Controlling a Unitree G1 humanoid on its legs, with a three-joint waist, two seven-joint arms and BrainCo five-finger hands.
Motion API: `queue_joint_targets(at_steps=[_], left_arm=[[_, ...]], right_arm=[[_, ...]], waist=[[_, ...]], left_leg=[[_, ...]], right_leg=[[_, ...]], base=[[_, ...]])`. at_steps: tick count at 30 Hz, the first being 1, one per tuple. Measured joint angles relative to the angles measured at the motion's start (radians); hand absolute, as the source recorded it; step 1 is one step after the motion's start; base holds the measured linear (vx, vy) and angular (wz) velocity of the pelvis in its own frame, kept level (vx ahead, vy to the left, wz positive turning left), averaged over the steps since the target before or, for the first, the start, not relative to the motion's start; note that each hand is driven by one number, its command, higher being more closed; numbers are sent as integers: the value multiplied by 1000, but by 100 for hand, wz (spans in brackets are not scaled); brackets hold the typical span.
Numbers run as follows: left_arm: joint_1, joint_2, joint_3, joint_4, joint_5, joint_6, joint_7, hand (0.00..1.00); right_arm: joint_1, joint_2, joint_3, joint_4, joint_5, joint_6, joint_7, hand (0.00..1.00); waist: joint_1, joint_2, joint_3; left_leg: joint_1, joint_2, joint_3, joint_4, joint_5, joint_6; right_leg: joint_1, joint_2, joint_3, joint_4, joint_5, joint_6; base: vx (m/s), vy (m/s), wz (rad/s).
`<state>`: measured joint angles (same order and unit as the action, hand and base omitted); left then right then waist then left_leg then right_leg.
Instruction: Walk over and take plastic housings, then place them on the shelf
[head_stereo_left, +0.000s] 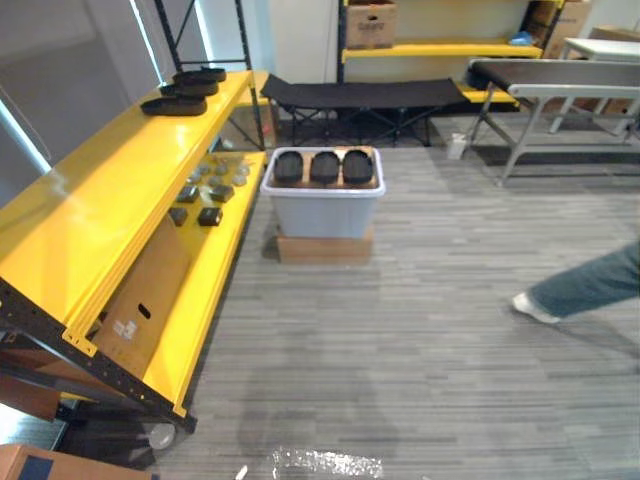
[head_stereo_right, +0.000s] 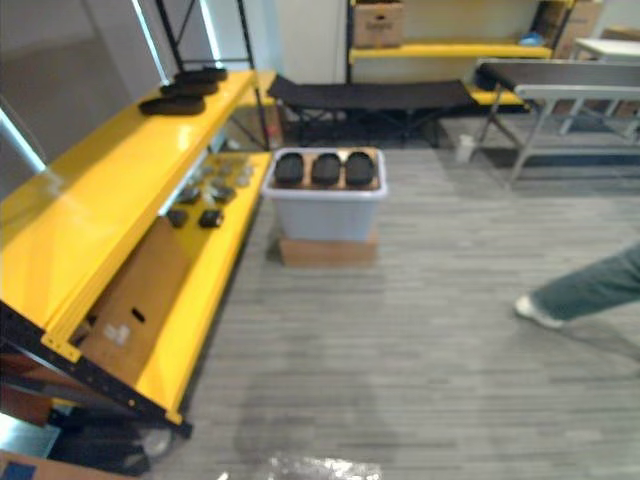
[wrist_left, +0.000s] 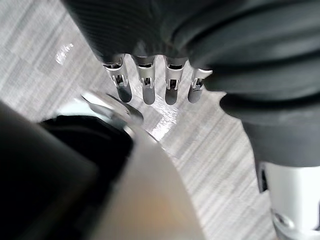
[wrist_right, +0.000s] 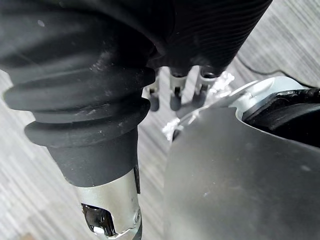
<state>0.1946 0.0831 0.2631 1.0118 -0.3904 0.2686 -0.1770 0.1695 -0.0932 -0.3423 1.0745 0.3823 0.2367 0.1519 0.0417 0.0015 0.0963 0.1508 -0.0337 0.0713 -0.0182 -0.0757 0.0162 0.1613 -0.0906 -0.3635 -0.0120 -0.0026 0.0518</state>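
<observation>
Yellow shelf, upper level: three black housings in a row at its far end. Lower level: small dark parts and a cardboard sheet. Grey floor beside the shelf — a flat cardboard box with a grey bin standing on it.

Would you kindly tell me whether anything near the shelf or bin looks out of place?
A flattened cardboard sheet leans slanted on the lower level of the yellow shelf. A person's leg stretches over the floor at right. The bin of housings sits square.
</observation>
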Motion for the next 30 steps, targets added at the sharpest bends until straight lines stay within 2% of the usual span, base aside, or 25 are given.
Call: queue_joint_targets(at_steps=[10,14,17,19,21,22,25,27,28,30], left_arm=[[-11,12,0,2,-67,1,-19,0],[-12,24,0,-1,-81,-6,-20,0],[-12,24,-1,-1,-80,-14,-19,0],[-12,27,-1,-1,-69,-22,-18,0],[-16,28,-3,-10,-51,-31,-16,0],[-19,29,-4,-12,-35,-34,-14,0],[-35,39,-12,-9,-13,-42,12,0],[-41,43,-10,-11,-15,-49,22,0],[-46,49,-6,-11,-15,-49,23,0],[-49,57,0,-11,-7,-51,30,0]], right_arm=[[-30,10,-9,11,-35,-8,-3,0],[-40,27,-7,11,-59,-57,1,0],[-46,28,-7,8,-61,-87,1,0],[-49,29,-8,4,-61,-122,6,0],[-59,27,-13,-6,-61,-177,11,0],[-61,27,-16,-9,-61,-188,15,0],[-60,27,-31,-11,-62,-202,44,0],[-58,30,-29,-10,-66,-196,95,0],[-63,37,-28,-12,-82,-195,127,0],[-66,50,-26,-15,-91,-190,159,0]], waist=[[-2,-19,33],[-2,-38,48],[-3,-41,52],[-2,-46,58],[-3,-45,78],[-4,-46,83],[-6,-52,106],[-2,-54,115],[-1,-62,125],[0,-69,141]], left_leg=[[32,-19,-7,-48,20,6],[45,-22,-6,-57,22,11],[56,-25,-3,-61,23,12],[57,-28,3,-62,20,15],[55,-37,8,-67,11,24],[52,-40,6,-67,10,26],[32,-35,-11,-68,7,37],[14,-24,-10,-68,7,37],[3,-16,-11,-68,11,30],[-6,-10,-12,-63,12,30]], right_leg=[[23,-13,-19,-22,6,20],[31,-15,-17,-21,6,22],[32,-20,-12,-11,2,28],[11,-32,-6,31,-19,34],[-41,-58,19,137,-61,54],[-50,-63,23,153,-64,59],[-73,-62,49,174,-32,79],[-93,-47,68,169,2,69],[-98,-36,67,156,25,49],[-105,-21,66,150,38,38]], base=[[19,13,5],[-40,13,-1],[-41,17,-5],[-48,36,-7],[-32,66,-10],[-27,67,-1],[12,71,16],[21,53,2],[59,37,0],[68,17,6]])
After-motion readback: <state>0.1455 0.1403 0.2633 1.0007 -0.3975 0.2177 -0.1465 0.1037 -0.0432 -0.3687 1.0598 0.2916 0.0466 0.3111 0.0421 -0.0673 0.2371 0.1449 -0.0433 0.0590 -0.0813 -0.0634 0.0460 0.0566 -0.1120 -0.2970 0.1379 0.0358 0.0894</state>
